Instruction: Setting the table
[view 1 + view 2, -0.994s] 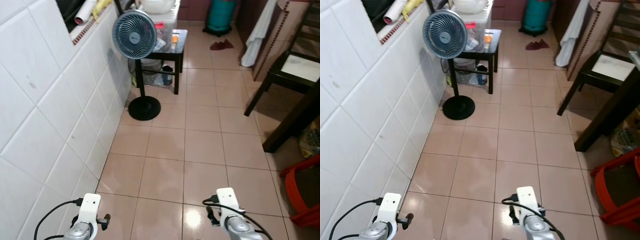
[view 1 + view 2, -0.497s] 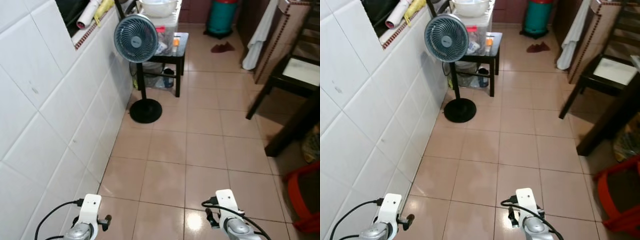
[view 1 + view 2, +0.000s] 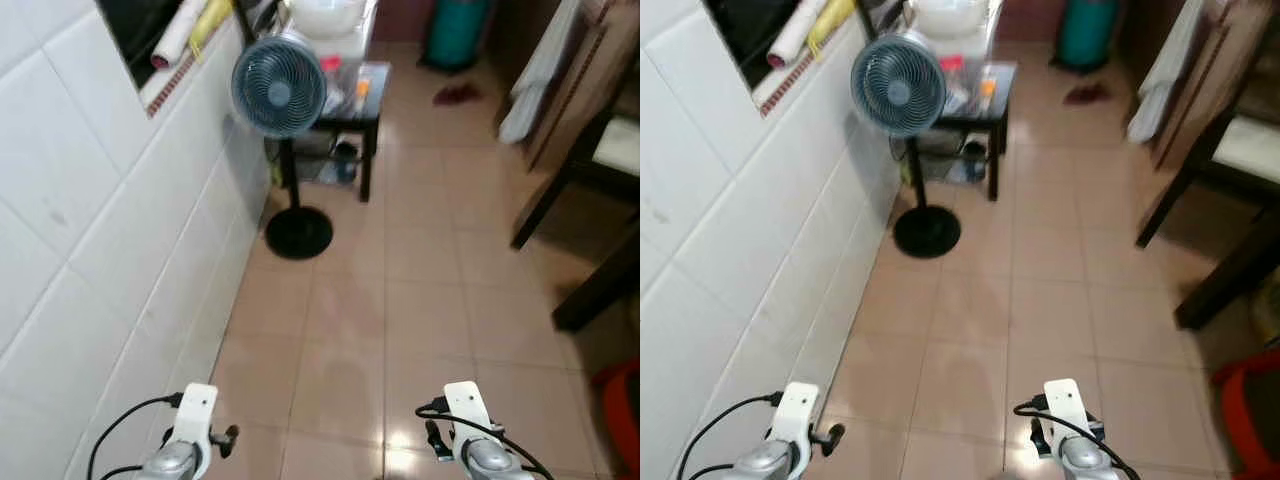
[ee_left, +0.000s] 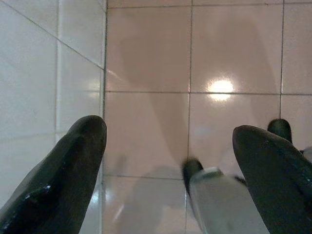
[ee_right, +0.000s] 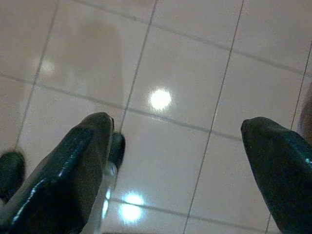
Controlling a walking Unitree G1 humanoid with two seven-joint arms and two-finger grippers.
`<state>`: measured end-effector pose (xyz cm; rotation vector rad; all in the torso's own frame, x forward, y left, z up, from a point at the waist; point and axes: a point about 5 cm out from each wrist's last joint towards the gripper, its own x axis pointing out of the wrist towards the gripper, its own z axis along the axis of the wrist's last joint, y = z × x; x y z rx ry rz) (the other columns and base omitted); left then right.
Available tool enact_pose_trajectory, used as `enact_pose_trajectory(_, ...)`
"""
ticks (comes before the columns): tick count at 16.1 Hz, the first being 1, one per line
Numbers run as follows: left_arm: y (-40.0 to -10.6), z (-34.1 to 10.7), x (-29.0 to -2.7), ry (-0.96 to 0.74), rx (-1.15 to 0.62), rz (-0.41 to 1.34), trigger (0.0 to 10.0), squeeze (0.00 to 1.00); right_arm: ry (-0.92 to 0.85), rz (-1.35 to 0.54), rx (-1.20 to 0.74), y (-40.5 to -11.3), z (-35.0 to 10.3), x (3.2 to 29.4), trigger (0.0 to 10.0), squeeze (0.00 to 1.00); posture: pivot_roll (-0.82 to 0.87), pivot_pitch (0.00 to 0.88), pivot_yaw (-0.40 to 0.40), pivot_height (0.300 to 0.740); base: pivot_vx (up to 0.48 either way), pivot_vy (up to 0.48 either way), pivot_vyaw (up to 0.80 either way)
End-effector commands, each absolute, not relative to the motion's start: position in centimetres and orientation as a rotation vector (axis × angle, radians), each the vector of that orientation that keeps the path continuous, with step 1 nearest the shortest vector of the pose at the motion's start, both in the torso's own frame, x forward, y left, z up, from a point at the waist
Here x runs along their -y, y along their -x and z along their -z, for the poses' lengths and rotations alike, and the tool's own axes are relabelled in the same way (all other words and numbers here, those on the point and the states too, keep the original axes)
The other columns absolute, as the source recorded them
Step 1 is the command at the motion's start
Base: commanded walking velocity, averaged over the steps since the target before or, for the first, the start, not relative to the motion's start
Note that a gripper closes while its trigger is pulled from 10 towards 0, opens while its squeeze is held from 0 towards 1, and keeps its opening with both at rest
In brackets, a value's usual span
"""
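While facing the fan (image 3: 278, 93), 2 grippers low over floor tiles (image 3: 430, 270), fingers (image 4: 73, 165) spread wide, empty.

White wall tiles (image 3: 90, 230), pink floor (image 3: 420, 290), blue-grey fan (image 3: 278, 92).

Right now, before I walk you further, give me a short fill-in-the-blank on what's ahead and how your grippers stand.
1. The standing fan is next to the white-tiled ____ on the robot's left.
2. Behind the fan, a small black table holds a white ____ on top.
3. Both the left gripper and the right gripper are ____ and hold nothing.
4. At the far end of the floor stands a ____-coloured gas cylinder.

Missing words: wall; bowl; open; green
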<state>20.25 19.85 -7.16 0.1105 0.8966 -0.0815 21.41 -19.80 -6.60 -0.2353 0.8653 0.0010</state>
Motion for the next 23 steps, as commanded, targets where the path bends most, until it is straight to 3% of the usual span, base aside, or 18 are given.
enact_pose_trajectory(1,-19.3,7.5,-21.2,-0.135,-0.934,0.048,10.0,0.0,0.221,-0.04,-0.872,-21.3,6.9,18.5,10.0,0.0,-0.08,0.129,0.048,0.74,0.379,0.292,0.0)
enact_pose_trajectory(8,-18.8,7.8,-20.6,-0.145,-0.943,0.062,10.0,0.0,0.234,-0.042,-0.877,-21.2,6.9,18.7,10.0,0.0,-0.08,0.128,0.044,0.74,0.392,0.164,-0.53)
enact_pose_trajectory(16,-18.4,8.0,-20.5,-0.127,-0.946,0.055,10.0,0.0,0.25,-0.05,-0.869,-21.4,6.8,18.8,10.0,0.0,-0.09,0.128,0.037,0.74,0.348,-0.275,0.0)
enact_pose_trajectory(23,-18.1,7.9,-21.8,-0.121,-0.951,0.003,10.0,0.0,0.248,-0.057,-0.871,-21.3,6.8,18.7,10.0,0.0,-0.09,0.137,0.033,0.74,0.0,0.0,0.0)
